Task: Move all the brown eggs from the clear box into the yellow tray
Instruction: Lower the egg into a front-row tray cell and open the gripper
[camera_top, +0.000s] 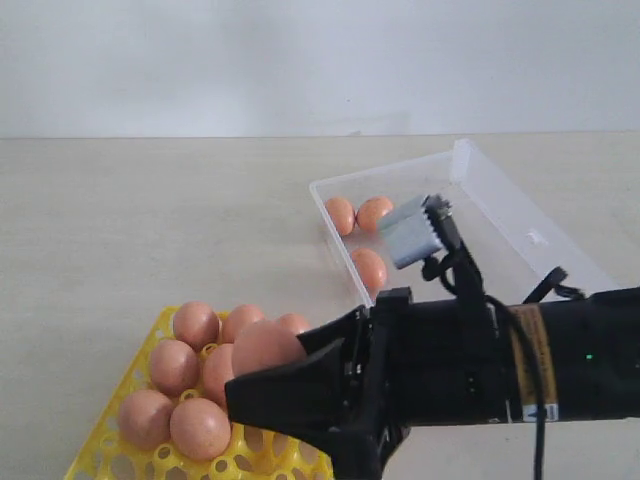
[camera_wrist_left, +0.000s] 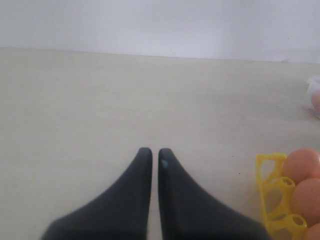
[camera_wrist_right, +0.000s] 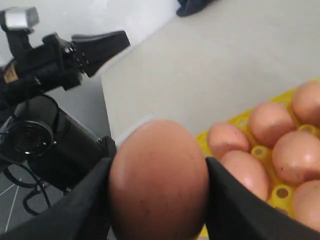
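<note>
My right gripper (camera_top: 265, 365) reaches across from the right and is shut on one brown egg (camera_top: 262, 345). It holds that egg above the near right part of the yellow tray (camera_top: 100, 440). In the right wrist view the held egg (camera_wrist_right: 158, 180) fills the gap between the black fingers (camera_wrist_right: 235, 200). Several brown eggs (camera_top: 196, 323) sit in the tray's cells. Three more eggs (camera_top: 368, 268) lie at the left end of the clear box (camera_top: 500, 210). My left gripper (camera_wrist_left: 151, 152) is shut on nothing over bare table. The tray's corner (camera_wrist_left: 270, 170) lies beside it.
The beige table (camera_top: 150, 220) runs back to a pale wall. The right arm's black body and grey wrist camera (camera_top: 415, 232) cross in front of the box. The left arm (camera_wrist_right: 75, 50) and its stand show off the table's edge in the right wrist view.
</note>
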